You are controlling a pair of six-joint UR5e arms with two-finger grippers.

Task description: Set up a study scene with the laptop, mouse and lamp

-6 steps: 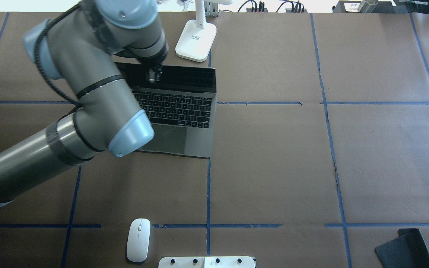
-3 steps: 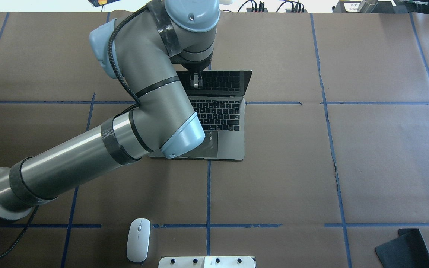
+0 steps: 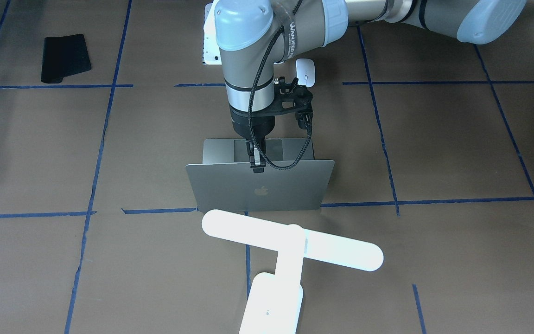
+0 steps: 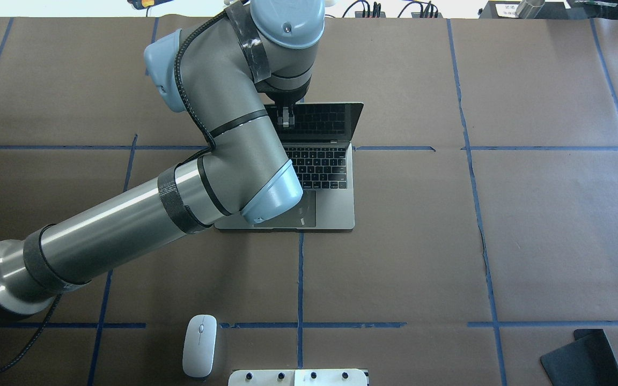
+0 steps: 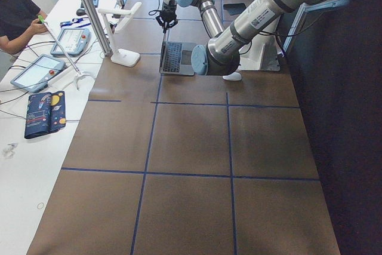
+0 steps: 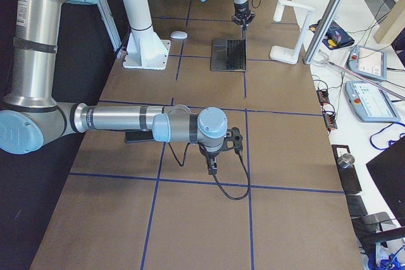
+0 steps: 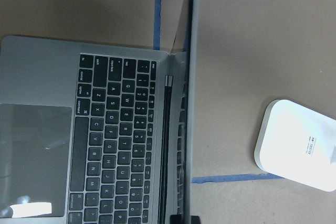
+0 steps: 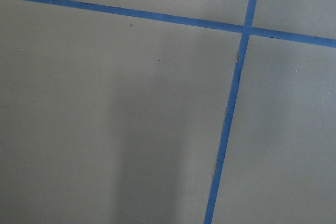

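Note:
The grey laptop (image 4: pixel 330 177) stands open on the brown table, keyboard toward the robot; its lid (image 3: pixel 260 190) shows the apple logo. My left gripper (image 4: pixel 286 119) comes down from above and is shut on the lid's top edge (image 3: pixel 257 166). The white T-shaped lamp (image 3: pixel 290 243) stands just beyond the laptop, and its base (image 7: pixel 299 148) shows in the left wrist view. The white mouse (image 4: pixel 199 346) lies near the robot's side edge. My right gripper (image 6: pixel 212 165) hangs low over bare table far from these things; whether it is open or shut cannot be told.
A black mouse pad (image 4: pixel 582 359) lies at the near right corner. The white bolted pedestal (image 4: pixel 298 377) sits beside the mouse. Blue tape lines cross the brown table (image 4: pixel 421 241). A person sits at the side bench (image 5: pixel 15 19) with tablets.
My left arm has swung to the right with the laptop's lid in its grip, sliding the laptop rightward. The arm now covers the lamp base in the overhead view. The mouse has not moved.

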